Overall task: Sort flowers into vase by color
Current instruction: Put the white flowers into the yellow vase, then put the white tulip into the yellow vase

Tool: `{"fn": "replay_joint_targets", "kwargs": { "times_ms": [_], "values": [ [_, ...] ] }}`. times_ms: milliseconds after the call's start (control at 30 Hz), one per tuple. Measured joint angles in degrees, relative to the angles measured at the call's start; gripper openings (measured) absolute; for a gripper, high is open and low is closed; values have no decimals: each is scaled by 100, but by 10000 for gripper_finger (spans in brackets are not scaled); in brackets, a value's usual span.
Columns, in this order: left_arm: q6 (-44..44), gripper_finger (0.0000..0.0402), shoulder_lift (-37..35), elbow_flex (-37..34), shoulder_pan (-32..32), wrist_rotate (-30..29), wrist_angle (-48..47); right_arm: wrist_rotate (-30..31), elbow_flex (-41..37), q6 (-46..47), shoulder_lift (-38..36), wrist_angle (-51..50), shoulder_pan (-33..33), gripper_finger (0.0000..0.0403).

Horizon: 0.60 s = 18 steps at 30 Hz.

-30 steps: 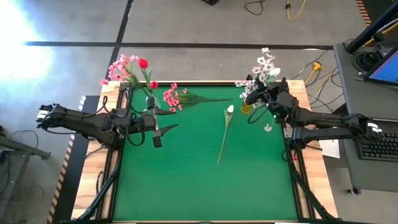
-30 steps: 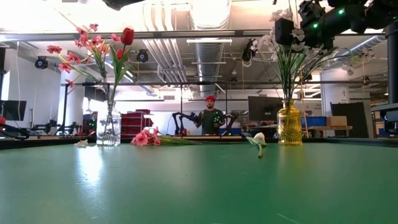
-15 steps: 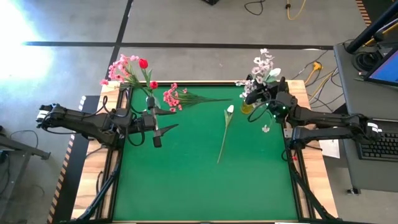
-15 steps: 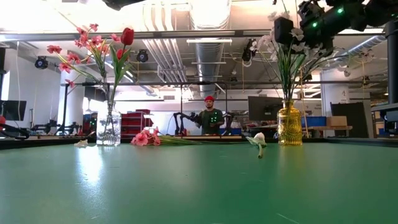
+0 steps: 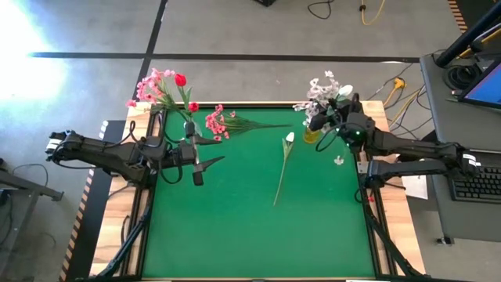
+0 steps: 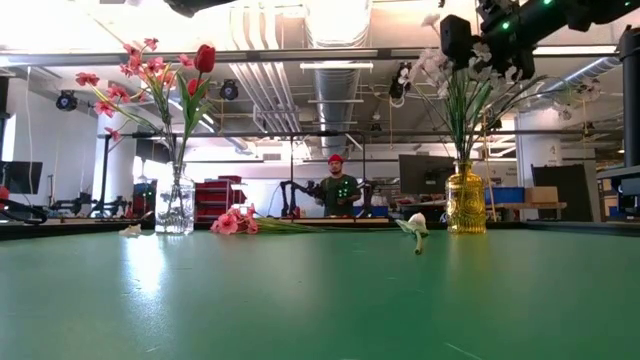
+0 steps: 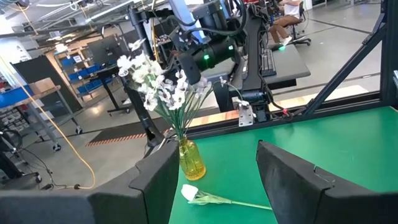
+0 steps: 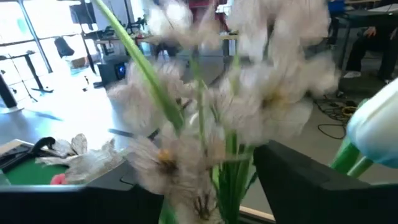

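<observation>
Right now your right gripper [image 5: 322, 119] sits at the white blossom sprays [image 5: 319, 91] standing in the amber vase [image 6: 465, 199] at the table's far right corner; its fingers are parted with stems between them, though you cannot tell whether they touch. Your left gripper [image 5: 205, 150] hangs spread open over the mat's left side. 1 white tulip [image 5: 284, 163] lies mid-mat, 1 pink spray [image 5: 221, 122] lies near the clear vase [image 6: 175, 205] holding red and pink flowers [image 5: 160, 88].
</observation>
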Motion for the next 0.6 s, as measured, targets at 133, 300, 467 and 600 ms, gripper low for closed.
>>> {"fn": "replay_joint_targets", "kwargs": {
  "times_ms": [133,300,467,600],
  "values": [
    [0,200,0,0,-1,0,-6,0,51,0,-20,-74,4,233],
    [0,200,0,0,0,0,-10,-19,128,46,-20,-109,5,243],
    [0,200,0,0,0,0,-10,-151,333,67,-20,-250,122,263],
    [0,200,0,0,0,-2,-10,-149,614,166,-20,-674,208,284]
  ]
}}
